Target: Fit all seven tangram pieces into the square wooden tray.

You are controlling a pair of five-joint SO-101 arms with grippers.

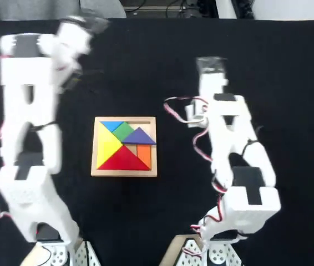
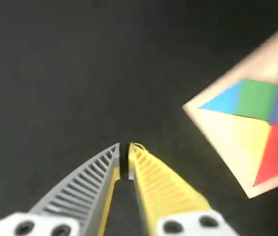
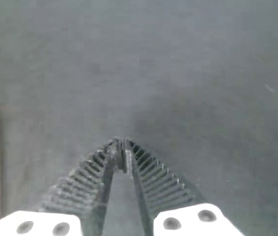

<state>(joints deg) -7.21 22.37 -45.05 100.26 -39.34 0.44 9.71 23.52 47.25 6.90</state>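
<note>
The square wooden tray (image 1: 123, 173) lies flat on the black table (image 1: 146, 66) between the two arms. The coloured tangram pieces (image 1: 110, 147) sit inside it (the purple triangle (image 1: 139, 137) lies partly over the rim on the right arm's side). The left gripper (image 2: 127, 148) has its fingers pressed together on nothing, over bare table well apart from the tray. The right gripper (image 3: 122, 146) is likewise closed and empty, also clear of the tray.
</note>
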